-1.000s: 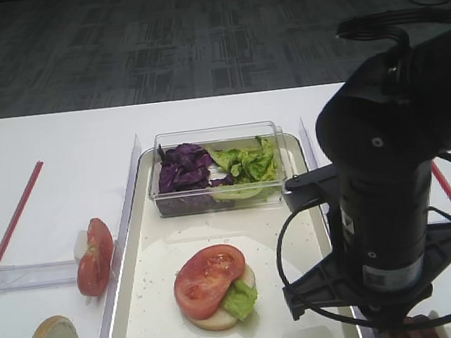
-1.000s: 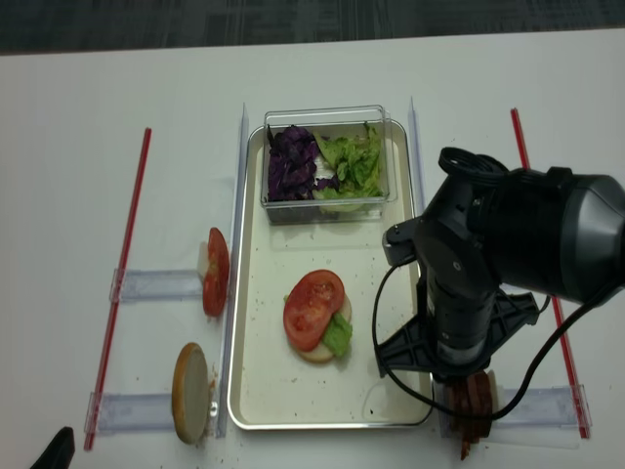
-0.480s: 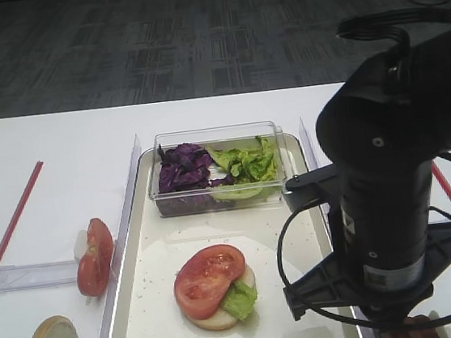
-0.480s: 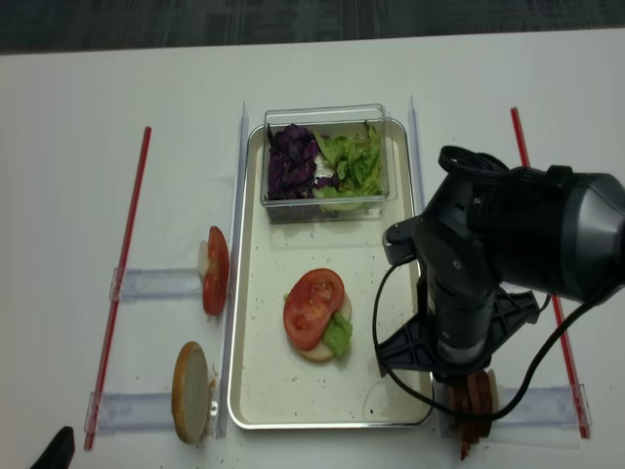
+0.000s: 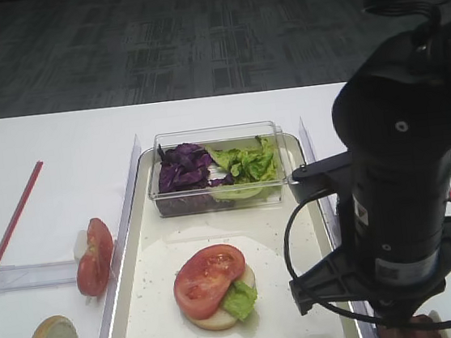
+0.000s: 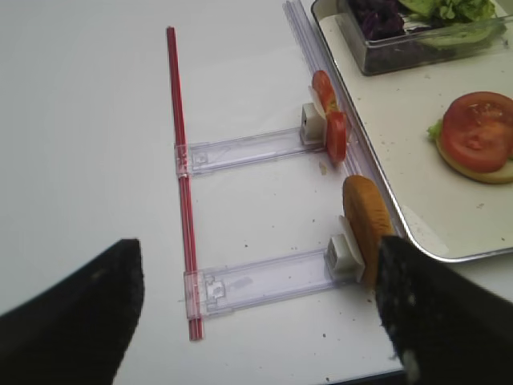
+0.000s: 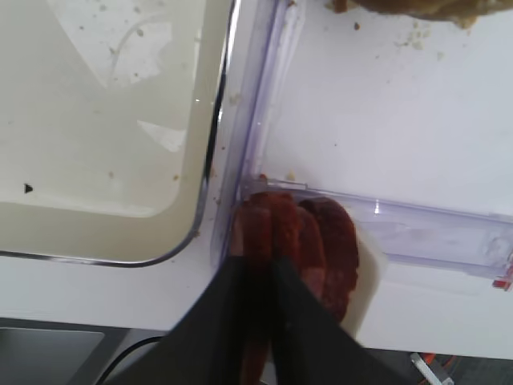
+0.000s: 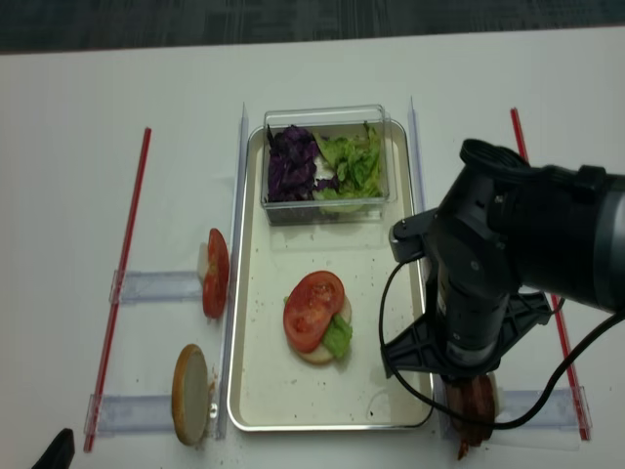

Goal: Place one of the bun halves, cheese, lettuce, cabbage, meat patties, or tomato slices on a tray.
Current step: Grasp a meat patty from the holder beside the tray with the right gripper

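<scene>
My right gripper (image 7: pixel 260 265) is shut on the leftmost of the upright meat patties (image 7: pixel 333 241), which stand in a clear holder just right of the tray (image 7: pixel 104 160). From above, the arm hides those jaws and only the patties (image 8: pixel 476 405) show under it. On the tray lies a bun half topped with lettuce and a tomato slice (image 8: pixel 312 308). Left of the tray stand tomato slices (image 6: pixel 330 120) and another bun half (image 6: pixel 365 228), each upright on a holder. My left gripper (image 6: pixel 256 321) hangs open over bare table. A bit of cheese is in view.
A clear box at the tray's far end holds purple cabbage (image 5: pixel 183 167) and green lettuce (image 5: pixel 248 165). Red strips (image 8: pixel 122 283) run along both sides of the table. Clear rails (image 6: pixel 264 281) lie flat beside the tray.
The right arm has risen a little, its jaws still shut on the patty. The food on the tray and the left arm have not moved.
</scene>
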### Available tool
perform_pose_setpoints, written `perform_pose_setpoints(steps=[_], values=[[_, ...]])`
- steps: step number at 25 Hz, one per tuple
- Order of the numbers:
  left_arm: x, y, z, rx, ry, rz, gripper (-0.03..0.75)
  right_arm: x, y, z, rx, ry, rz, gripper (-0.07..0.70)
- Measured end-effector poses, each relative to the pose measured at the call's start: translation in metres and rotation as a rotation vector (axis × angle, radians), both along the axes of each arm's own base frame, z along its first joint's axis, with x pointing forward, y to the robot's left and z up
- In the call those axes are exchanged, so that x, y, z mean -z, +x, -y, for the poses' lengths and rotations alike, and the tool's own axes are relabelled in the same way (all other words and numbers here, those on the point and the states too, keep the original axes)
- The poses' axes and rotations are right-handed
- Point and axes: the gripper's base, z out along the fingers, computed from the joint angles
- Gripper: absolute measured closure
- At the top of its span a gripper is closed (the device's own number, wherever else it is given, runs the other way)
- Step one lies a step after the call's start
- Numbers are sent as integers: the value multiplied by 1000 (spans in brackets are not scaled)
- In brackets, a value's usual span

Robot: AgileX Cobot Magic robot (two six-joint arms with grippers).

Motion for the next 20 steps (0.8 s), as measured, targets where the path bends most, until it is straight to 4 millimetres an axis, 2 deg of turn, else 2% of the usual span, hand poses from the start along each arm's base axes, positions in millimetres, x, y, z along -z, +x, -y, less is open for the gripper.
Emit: perform_pose_setpoints(steps=[20], values=[[0, 0, 0, 0, 0, 0, 170, -1, -1, -1, 4, 11, -6, 519]])
